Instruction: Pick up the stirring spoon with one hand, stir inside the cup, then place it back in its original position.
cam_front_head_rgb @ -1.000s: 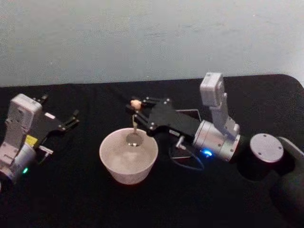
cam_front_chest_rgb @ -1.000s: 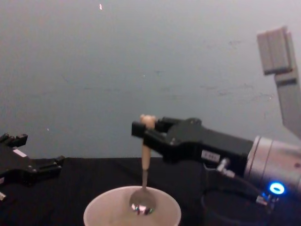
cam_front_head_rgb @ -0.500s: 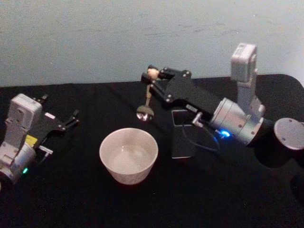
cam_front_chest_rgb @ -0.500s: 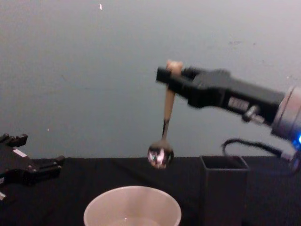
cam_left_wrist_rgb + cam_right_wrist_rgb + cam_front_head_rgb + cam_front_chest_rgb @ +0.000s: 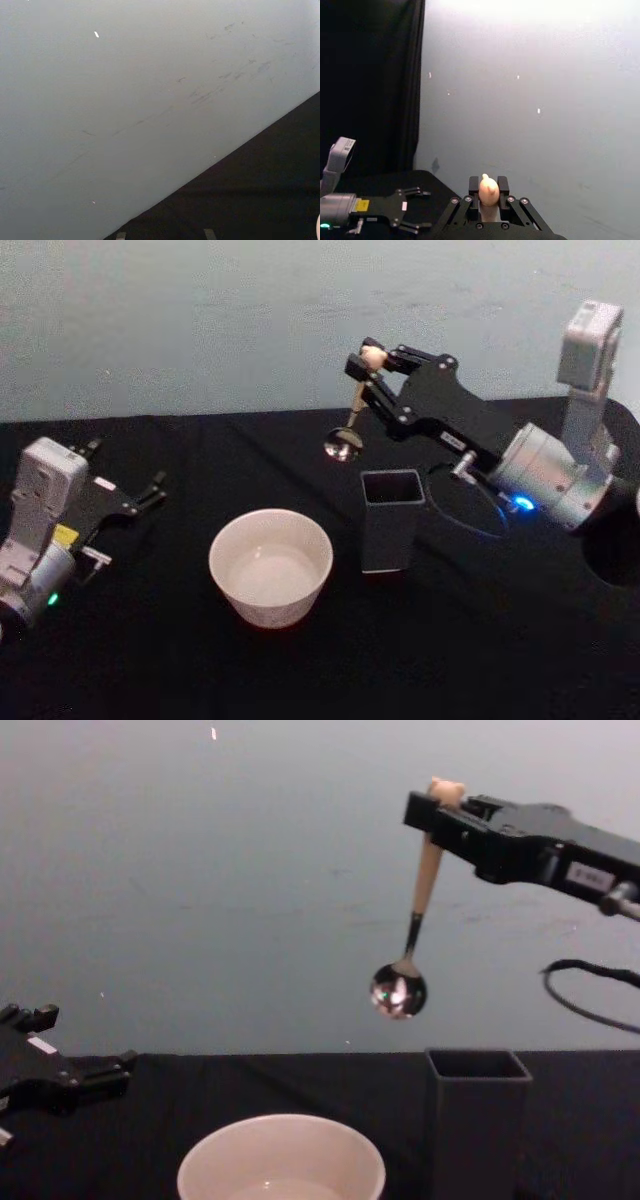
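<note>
**Spoon held high above the holder**

The right arm reaches in from the right, its silver forearm and black wrist angled up and toward the wall. Its claw is clenched on the spoon just under the bear head, the two black fingers pressing either side of the peach knob. The spoon hangs from that grip nearly upright, slightly tilted, with its shiny round bowl lowest, in the air well above the bench. In the chest view the spoon's bowl hangs above and a little to the left of the holder, clear of its rim.

The spoon's handle is a thin pale peach stick that narrows into a dark metal neck; the bowl is polished and mirror-like.

The cup stands on the bench to the left of the holder, well apart from the spoon. It is wide, round, cream-white, thin-rimmed and matt. The holder is a dark grey square tube with an open top. The bench is covered in black cloth.

The left arm lies low at the bench's left edge, its claw released, black fingers spread.
</note>
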